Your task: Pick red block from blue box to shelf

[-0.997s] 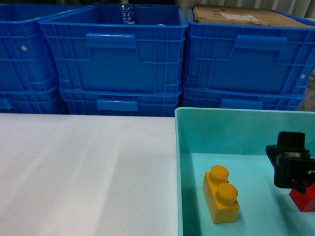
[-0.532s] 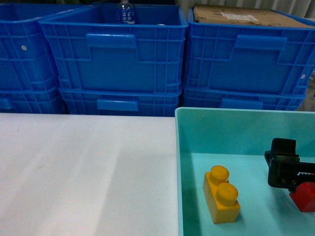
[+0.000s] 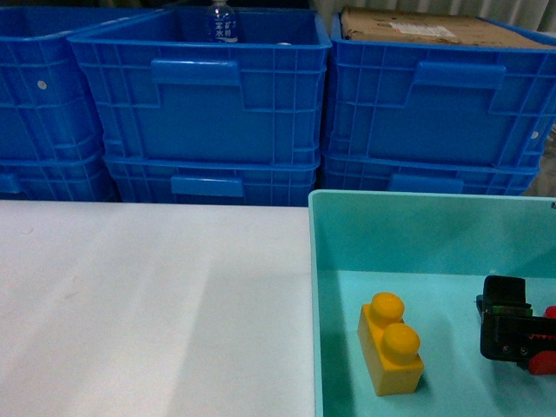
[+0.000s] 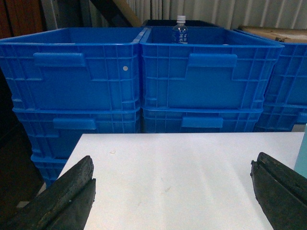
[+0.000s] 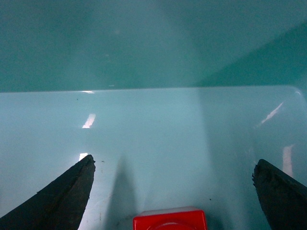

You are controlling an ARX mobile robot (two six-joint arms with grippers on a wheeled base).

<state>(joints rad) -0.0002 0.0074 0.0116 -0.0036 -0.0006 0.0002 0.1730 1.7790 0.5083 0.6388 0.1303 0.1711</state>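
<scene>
Right gripper (image 5: 172, 191) lower now, jaws apart astride glossy red block (image 5: 170, 220)

Inside the blue box (image 3: 347, 261), the right end effector (image 5: 172, 191) straddles the red block (image 5: 170, 219) with fingers spread wide, bare floor on both sides. The yellow brick (image 3: 390, 342) stands well to its left. The table (image 3: 156, 295) lies open; stacked blue crates (image 3: 200, 95) wall the far edge.
</scene>
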